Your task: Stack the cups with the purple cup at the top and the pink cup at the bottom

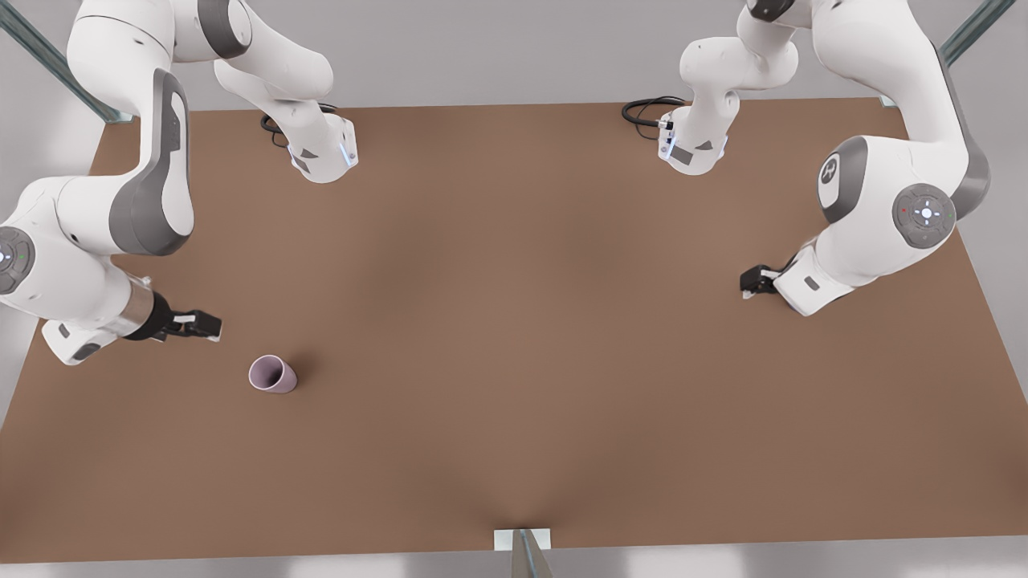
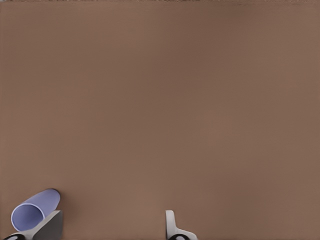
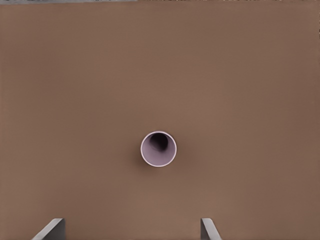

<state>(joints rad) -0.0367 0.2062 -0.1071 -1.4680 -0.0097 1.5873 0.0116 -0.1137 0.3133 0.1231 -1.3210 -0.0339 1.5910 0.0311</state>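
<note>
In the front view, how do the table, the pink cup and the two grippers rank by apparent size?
1. Table, by far the largest.
2. Pink cup, right gripper beside it and left gripper at the front view's right look about alike. The grippers may be nearer the camera, so these stay unranked.

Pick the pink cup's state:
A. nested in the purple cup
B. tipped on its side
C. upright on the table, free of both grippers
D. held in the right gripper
C: the pink cup stands mouth-up on the table, apart from the open right gripper.
</note>
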